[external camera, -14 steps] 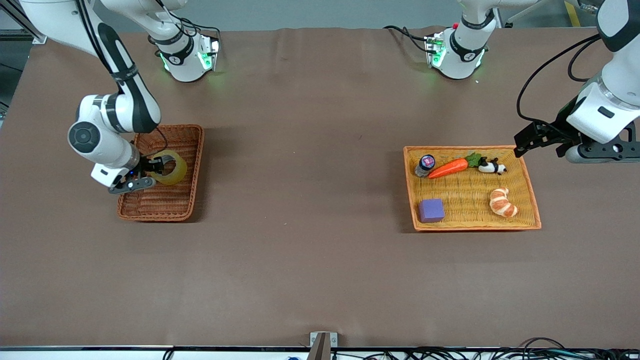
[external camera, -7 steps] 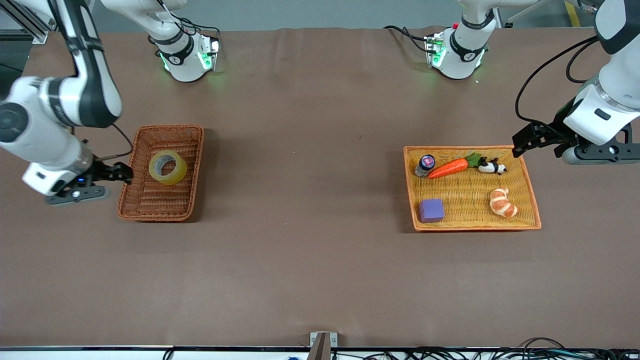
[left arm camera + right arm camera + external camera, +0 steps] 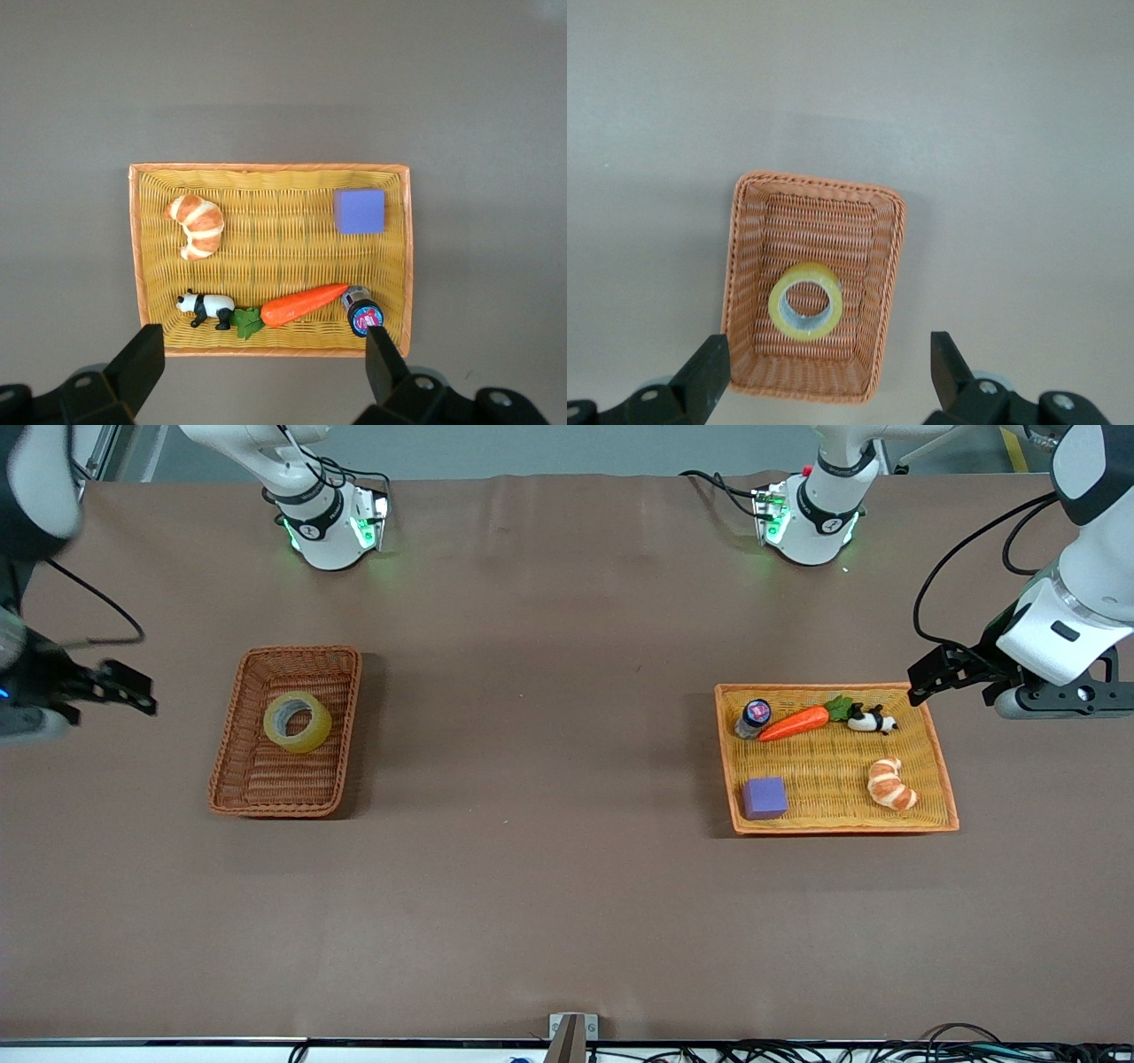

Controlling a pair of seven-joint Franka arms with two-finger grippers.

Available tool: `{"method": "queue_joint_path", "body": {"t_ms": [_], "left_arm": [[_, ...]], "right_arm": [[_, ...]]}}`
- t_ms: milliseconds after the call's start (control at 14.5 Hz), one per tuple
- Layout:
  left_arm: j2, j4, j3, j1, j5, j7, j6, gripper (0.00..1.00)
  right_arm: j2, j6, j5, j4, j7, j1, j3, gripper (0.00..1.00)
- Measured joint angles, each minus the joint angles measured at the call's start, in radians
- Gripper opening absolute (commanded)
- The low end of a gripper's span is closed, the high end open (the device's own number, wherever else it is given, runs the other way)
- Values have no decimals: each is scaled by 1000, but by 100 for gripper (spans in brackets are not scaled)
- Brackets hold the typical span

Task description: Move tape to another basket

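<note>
The table (image 3: 567, 886) is the biggest thing here, and on it I count two woven containers. The wide orange tray (image 3: 941, 755) lies toward my left arm's end. The basket (image 3: 347, 717) lies toward my right arm's end, well apart from the tray. As far as I can judge, the job is done: the tape (image 3: 298, 722) lies flat inside the basket, in the half farther from the front camera, touching nothing of mine. All that seems left is for me to park.

My right gripper (image 3: 120, 689) hangs in the air over bare table beside the basket, out toward the table's edge; its fingers (image 3: 702, 382) are spread wide and hold nothing. My left gripper (image 3: 943, 673) waits over the tray's corner by the panda, and its fingers (image 3: 140, 367) are likewise spread apart and empty.

Counting down in size, the tray holds five things:
- one carrot (image 3: 795, 724)
- one croissant (image 3: 890, 783)
- one purple cube (image 3: 765, 797)
- one toy panda (image 3: 872, 720)
- one small bottle (image 3: 754, 716), touching the carrot's tip

The basket holds one roll of tape and nothing else. Two arms, two grippers, four fingers, with only the left arm idle.
</note>
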Motion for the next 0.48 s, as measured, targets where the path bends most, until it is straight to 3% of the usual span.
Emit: {"method": "queue_joint_path", "body": {"t_ms": [207,484], "left_arm": [[1,0,0,4,0,0,0,100],[2,0,1,7,0,0,0,100]], "right_arm": [[-62,-39,1,-2,72,-6,1,100],[-72,-40,1,-14,100,-6,12,100]]}}
